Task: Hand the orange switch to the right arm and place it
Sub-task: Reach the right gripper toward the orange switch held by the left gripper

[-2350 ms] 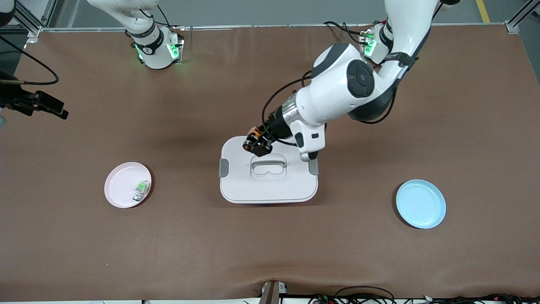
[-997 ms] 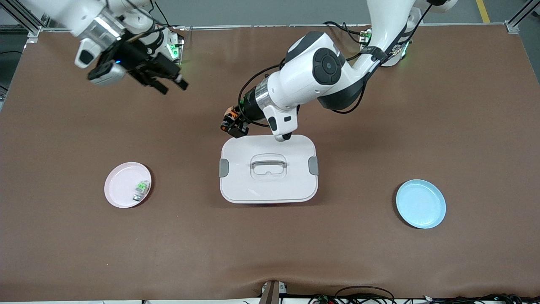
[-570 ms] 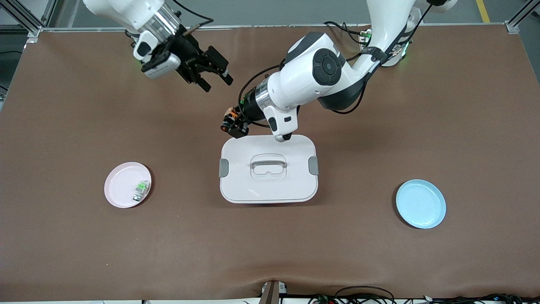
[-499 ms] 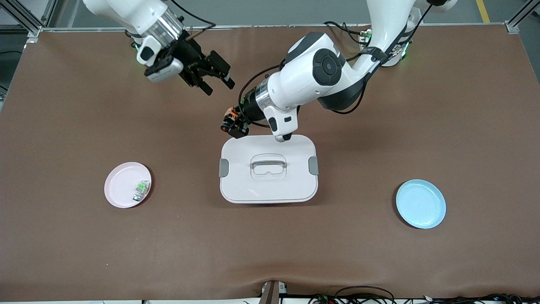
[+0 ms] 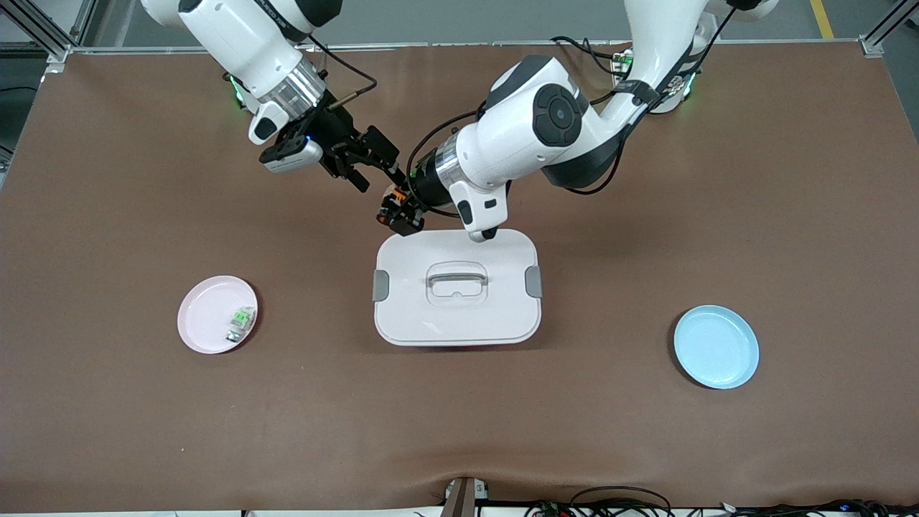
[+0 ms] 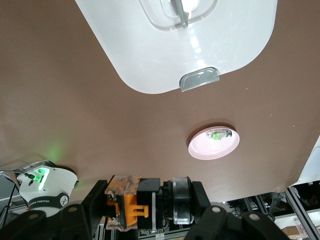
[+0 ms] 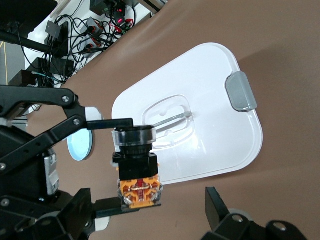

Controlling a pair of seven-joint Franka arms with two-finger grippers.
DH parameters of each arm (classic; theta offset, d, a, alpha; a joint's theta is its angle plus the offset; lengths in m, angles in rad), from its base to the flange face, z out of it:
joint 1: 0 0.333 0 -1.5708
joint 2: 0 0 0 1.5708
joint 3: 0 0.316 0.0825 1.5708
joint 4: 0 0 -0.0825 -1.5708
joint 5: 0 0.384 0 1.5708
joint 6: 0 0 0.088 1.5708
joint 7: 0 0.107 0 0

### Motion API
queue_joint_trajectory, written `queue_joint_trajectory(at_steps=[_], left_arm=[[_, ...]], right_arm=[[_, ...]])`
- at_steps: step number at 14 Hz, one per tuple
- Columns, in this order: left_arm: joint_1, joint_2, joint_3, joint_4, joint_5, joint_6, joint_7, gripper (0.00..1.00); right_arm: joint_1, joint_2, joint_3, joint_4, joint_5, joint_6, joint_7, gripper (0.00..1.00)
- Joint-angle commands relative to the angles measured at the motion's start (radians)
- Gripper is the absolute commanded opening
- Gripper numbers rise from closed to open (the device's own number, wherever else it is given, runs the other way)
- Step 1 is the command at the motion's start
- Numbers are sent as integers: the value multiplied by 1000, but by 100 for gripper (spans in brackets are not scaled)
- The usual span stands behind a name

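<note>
Front view: I see the left gripper (image 5: 397,213) pinching the orange switch (image 5: 393,203) in the air, just above the white lidded box (image 5: 456,310); the right gripper (image 5: 375,169) hangs beside it.

Left wrist view: the switch (image 6: 131,207) sits clamped between the fingers.

Right wrist view: the right gripper (image 7: 147,208) is spread, fingers either side of the switch (image 7: 139,167).

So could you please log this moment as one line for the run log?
left gripper: shut on switch, above box edge | right gripper: open, beside switch | handover: not yet done
</note>
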Motion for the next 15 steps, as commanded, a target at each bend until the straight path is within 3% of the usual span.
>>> queue_joint_trajectory(at_steps=[1, 13, 14, 15], left_arm=[[-2, 2, 2, 11, -12, -16, -9, 3], [1, 3, 5, 13, -10, -16, -6, 3], [1, 3, 5, 13, -12, -16, -6, 3], [1, 3, 5, 13, -12, -16, -6, 3]], right_arm=[[16, 35, -2, 12, 8, 44, -11, 100], [55, 96, 0, 20, 9, 140, -2, 99], [57, 96, -2, 23, 9, 140, 2, 83], [59, 98, -2, 26, 9, 140, 2, 56]])
